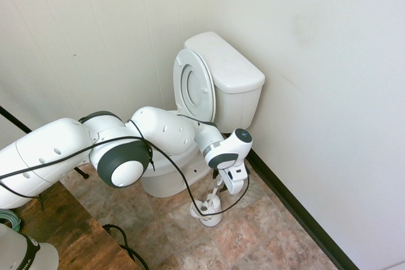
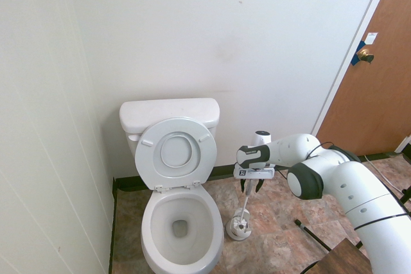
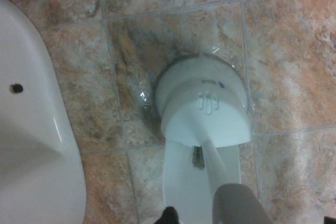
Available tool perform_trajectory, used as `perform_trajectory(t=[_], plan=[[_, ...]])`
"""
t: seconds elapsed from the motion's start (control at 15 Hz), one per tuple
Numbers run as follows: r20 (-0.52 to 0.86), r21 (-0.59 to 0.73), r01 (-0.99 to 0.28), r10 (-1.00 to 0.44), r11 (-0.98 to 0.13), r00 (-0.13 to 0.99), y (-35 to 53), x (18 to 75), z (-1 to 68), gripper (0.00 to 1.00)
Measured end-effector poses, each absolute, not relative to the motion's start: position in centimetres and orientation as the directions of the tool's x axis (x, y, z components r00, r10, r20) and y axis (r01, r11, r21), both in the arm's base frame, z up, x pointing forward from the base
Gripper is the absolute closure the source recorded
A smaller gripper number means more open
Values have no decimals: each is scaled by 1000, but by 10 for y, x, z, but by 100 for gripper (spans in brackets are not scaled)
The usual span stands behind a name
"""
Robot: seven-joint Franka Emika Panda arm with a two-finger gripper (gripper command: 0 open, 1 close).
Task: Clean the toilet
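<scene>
The white toilet (image 2: pixel 154 222) stands against the back wall with its seat and lid (image 2: pixel 176 152) raised and its bowl open; its tank (image 1: pixel 231 74) shows in the first exterior view. To the right of the bowl, a white brush holder (image 2: pixel 239 228) sits on the tiled floor with the brush handle (image 2: pixel 246 205) rising from it. My gripper (image 2: pixel 250 189) points down over the handle's top, with a finger on each side and the fingers still apart. The wrist view looks straight down on the holder (image 3: pixel 202 103), the handle (image 3: pixel 220 171) and the toilet's base (image 3: pixel 31 129).
A brown door (image 2: pixel 372 81) is at the right. A dark baseboard (image 1: pixel 297 210) runs along the wall behind the holder. A wooden surface (image 1: pixel 57 232) lies near the arm's base. A thin black object (image 2: pixel 311 232) lies on the floor.
</scene>
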State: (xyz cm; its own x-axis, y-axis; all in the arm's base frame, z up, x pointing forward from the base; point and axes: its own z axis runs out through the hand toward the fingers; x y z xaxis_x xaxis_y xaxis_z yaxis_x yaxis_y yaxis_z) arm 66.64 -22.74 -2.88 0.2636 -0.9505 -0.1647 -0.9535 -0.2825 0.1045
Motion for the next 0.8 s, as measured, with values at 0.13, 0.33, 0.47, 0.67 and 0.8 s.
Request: perform_trajectory(t=[0.13, 0.33, 0.47, 0.67, 0.8], plan=[[-163, 99, -954, -950, -283, 265, -227, 668, -26, 100], [-164, 98, -954, -950, -284, 266, -227, 670, -25, 100], [-165, 97, -953, -949, -286, 268, -225, 670, -25, 100], [-167, 89, -951, -945, -297, 280, -223, 673, -20, 100], [-171, 94, -940, -935, -329, 310, -223, 672, -19, 100]])
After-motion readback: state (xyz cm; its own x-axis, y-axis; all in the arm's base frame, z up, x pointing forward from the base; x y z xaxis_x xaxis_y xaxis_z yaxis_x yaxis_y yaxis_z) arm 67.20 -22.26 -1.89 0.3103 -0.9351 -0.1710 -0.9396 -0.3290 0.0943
